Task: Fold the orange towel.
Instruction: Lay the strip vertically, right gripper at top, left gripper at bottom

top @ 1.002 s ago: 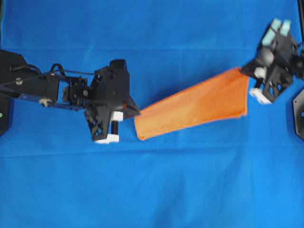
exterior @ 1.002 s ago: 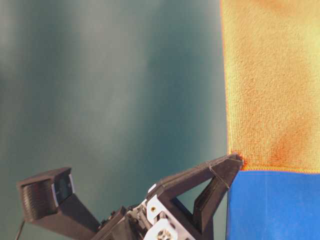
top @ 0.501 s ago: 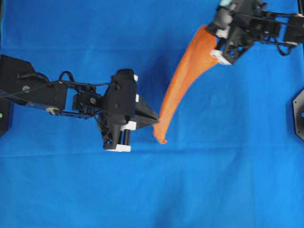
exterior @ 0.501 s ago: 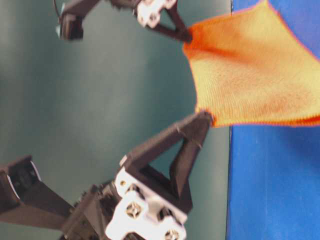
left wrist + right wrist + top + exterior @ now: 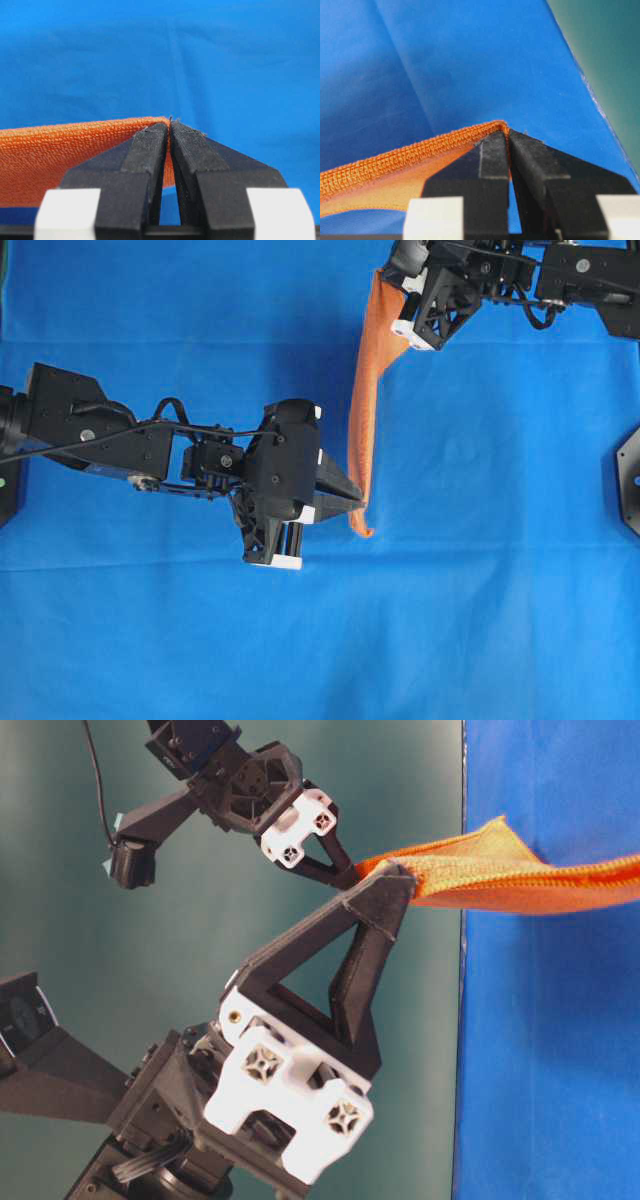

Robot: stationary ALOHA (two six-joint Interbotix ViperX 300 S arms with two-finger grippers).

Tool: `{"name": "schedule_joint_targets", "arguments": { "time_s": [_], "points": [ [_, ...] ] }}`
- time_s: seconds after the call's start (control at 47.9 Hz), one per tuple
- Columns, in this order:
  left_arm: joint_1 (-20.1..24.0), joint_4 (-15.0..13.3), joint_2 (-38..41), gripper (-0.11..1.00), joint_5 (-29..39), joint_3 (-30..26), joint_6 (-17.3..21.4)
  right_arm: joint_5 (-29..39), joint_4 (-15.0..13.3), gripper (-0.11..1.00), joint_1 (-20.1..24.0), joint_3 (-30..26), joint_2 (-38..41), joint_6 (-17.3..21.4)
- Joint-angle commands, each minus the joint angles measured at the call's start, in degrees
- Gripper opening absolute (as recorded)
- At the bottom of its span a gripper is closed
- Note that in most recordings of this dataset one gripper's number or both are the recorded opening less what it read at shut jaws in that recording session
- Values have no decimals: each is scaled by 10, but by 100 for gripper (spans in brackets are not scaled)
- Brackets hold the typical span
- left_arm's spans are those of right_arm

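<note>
Orange towel (image 5: 366,390) edge-on, taut between both tools.

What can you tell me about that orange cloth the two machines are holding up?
The orange towel is a bright, fuzzy, woven-looking cloth with stitched edges. It hangs stretched between two pinched corners: the left hand is shut on one, the right hand on the other. From overhead it shows nearly edge-on as a narrow band above the blue table cover. Whether its lower edge touches the cover is unclear.
</note>
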Motion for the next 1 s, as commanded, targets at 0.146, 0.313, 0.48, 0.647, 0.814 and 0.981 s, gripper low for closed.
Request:
{"name": "schedule_joint_targets", "arguments": {
  "time_s": [0.146, 0.313, 0.48, 0.647, 0.814, 0.981],
  "points": [
    [-9, 0, 19, 2, -18, -46, 2, 0, -2, 3, -5, 12, -30, 0],
    [-12, 0, 71, 2, -17, -110, 4, 19, -2, 3, -5, 47, -66, 2],
    [-18, 1, 121, 2, -17, -171, 17, 49, -2, 3, -6, 83, -105, 3],
    [-18, 1, 147, 2, -16, -192, 19, 83, -2, 3, -5, 88, -106, 1],
    [-18, 1, 129, 2, -21, -148, 5, 74, -2, 3, -3, 66, -70, -3],
    [-29, -3, 98, 2, -49, -76, -4, 35, -2, 3, 11, 21, -6, -15]
  ]
}}
